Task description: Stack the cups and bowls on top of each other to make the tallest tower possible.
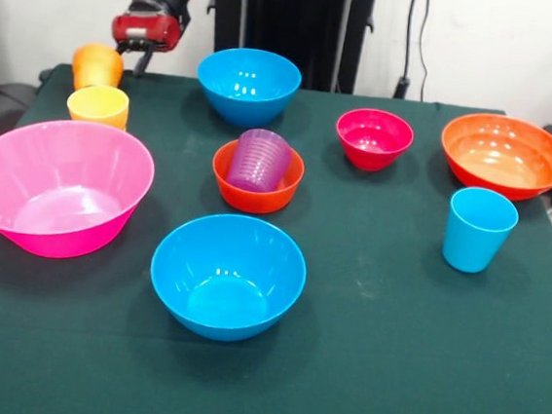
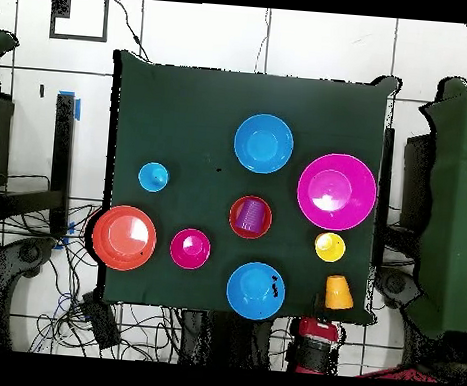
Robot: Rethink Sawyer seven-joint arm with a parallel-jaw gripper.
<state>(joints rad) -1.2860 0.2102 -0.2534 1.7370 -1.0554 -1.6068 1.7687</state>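
1. Start at the left of the front view: the big pink bowl [image 1: 58, 186] sits upright at the counter [image 1: 387, 374] edge. You can expect it to be light, stiff, glossy plastic, so grip its rim, not its slick curved wall.
2. Behind it are the yellow cup [image 1: 98, 105], mouth up, and the orange cup [image 1: 97, 65], which lies on its side at the far corner. Both look light and easy to move; take them across the wall.
3. The claw [image 1: 139, 55] hangs just beside the orange cup, holding nothing; you cannot tell from either view whether it is apart or together.
4. Mid-counter, one blue bowl [image 1: 227, 275] sits near the front and the other blue bowl [image 1: 248, 85] at the far side. Between them the ribbed purple cup [image 1: 259, 159] lies tilted inside the small orange bowl [image 1: 255, 187]; the ribs should give you grip.
5. Further right are the small magenta bowl [image 1: 374, 138], the wide orange bowl [image 1: 505, 155] at the counter's edge, and the tall light blue cup [image 1: 478, 229], upright and well apart.
6. Nothing is stacked into a tower yet. The yellow cup and pink bowl crowd the orange cup's front side.
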